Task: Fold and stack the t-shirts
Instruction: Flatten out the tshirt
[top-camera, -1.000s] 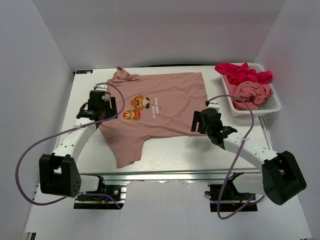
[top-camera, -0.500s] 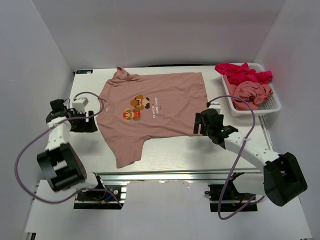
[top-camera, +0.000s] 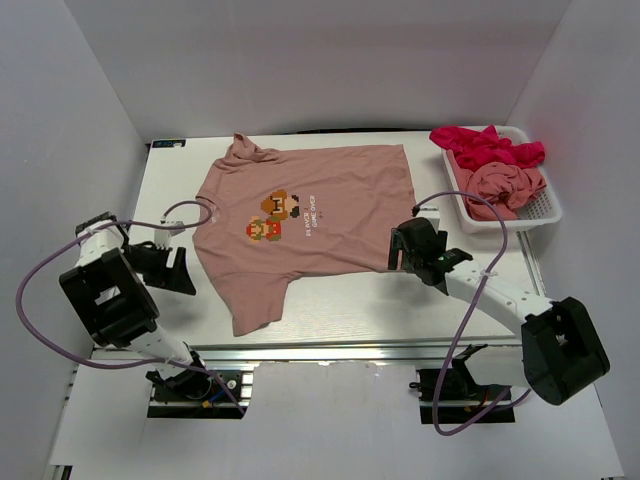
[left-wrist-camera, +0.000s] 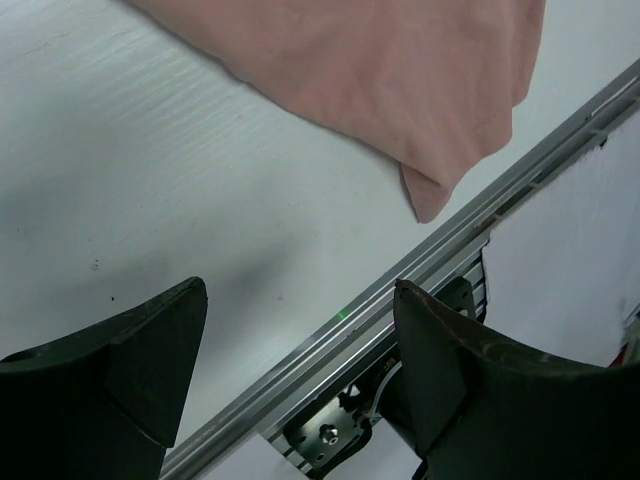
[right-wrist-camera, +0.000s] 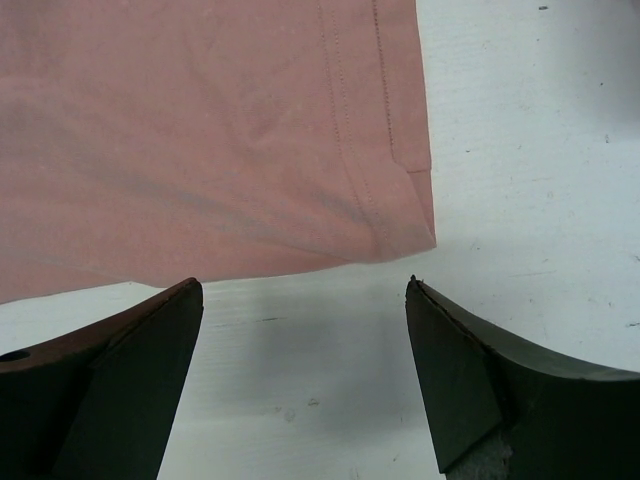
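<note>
T-shirts counted: three. One, the printed pink t-shirt (top-camera: 310, 215), lies spread between the left pincer (left-wrist-camera: 300, 290) and the right pincer (right-wrist-camera: 303, 285). Two more sit bunched beyond the right pincer, on its outer side: the magenta-red t-shirt (top-camera: 485, 147) and the bundled pink t-shirt (top-camera: 505, 187). By colour: two salmon-pink, one magenta-red. Whether further garments lie beneath that pair cannot be determined. Basket (top-camera: 547, 213): one, white mesh, holding the pair. Pincers: two. Arms: two, the left arm (top-camera: 105, 295) and the right arm (top-camera: 500, 292). Bench (top-camera: 340, 300): one.
</note>
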